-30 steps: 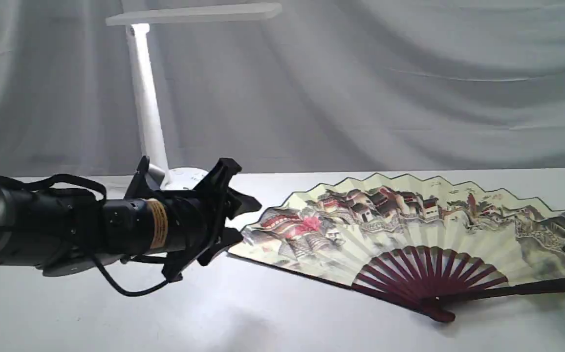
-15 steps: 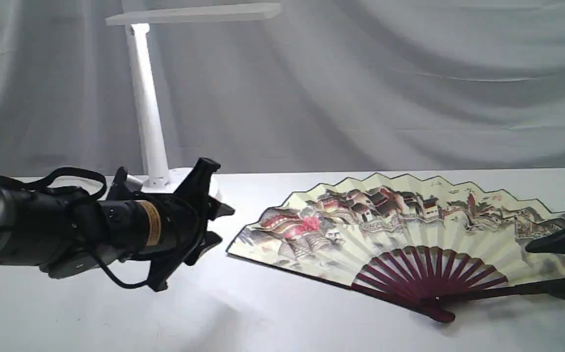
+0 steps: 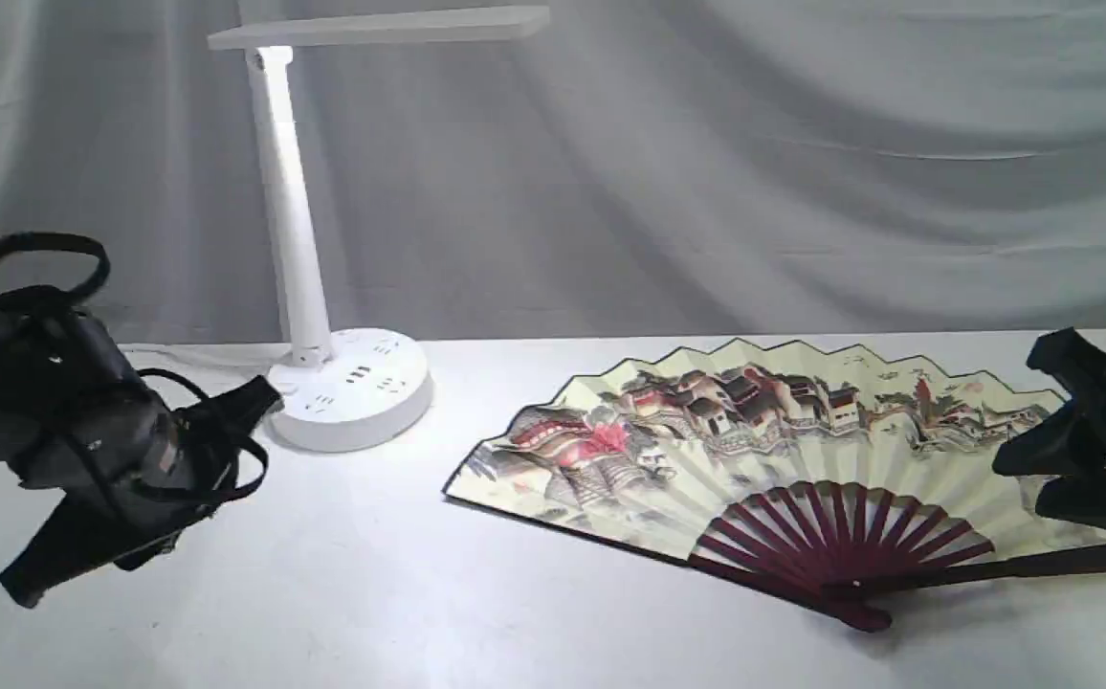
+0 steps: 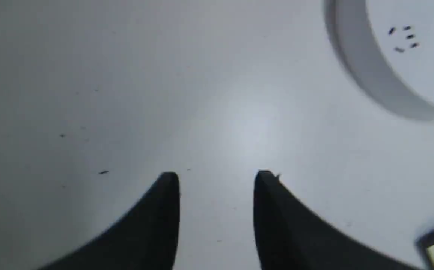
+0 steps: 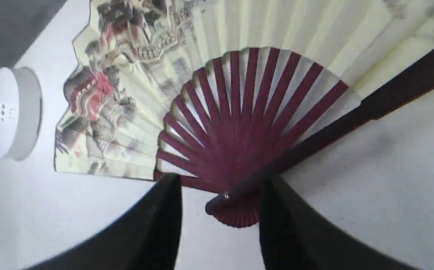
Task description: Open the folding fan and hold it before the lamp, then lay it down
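Exterior view tells you what has changed: the left arm has swung back from the folding fan's (image 3: 783,450) left edge to a spot beside the lamp (image 3: 299,239), and the right hand (image 5: 220,182) has risen above the fan's right end. Both hands are spread and empty; the left hand (image 4: 217,177) has only bare worktop (image 3: 419,593) between its fingers. The fan lies open and flat on the worktop, right of the lamp, unmoved. Judge the laying-down done.
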`<state>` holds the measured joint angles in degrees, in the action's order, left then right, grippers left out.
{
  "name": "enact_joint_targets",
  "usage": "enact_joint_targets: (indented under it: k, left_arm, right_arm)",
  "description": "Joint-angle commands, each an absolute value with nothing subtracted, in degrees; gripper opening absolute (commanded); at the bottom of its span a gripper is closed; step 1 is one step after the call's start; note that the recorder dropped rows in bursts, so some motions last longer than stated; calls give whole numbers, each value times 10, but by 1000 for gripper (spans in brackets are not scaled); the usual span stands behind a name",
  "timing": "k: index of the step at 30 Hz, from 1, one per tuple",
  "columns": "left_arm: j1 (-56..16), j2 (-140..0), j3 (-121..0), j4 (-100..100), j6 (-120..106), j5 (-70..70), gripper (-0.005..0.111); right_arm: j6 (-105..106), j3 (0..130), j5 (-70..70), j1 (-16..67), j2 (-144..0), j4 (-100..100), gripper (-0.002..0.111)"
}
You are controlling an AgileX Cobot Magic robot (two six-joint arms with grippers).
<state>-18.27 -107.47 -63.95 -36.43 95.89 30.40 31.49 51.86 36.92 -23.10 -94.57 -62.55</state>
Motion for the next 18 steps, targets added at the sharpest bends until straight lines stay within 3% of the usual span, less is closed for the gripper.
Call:
enact_joint_targets:
  k: [1, 5, 18]
  left_arm:
    - [-167, -1058, -643, -239, 754, 324, 22]
    - [-147, -1042, -643, -110, 586, 344, 0]
    - [-129, -949, -643, -27, 192, 449, 0]
  right_arm:
    - [312, 521, 365, -203, -936, -578, 32]
    - [312, 521, 351, -171, -923, -531, 28]
    - [162, 521, 342, -92, -881, -261, 22]
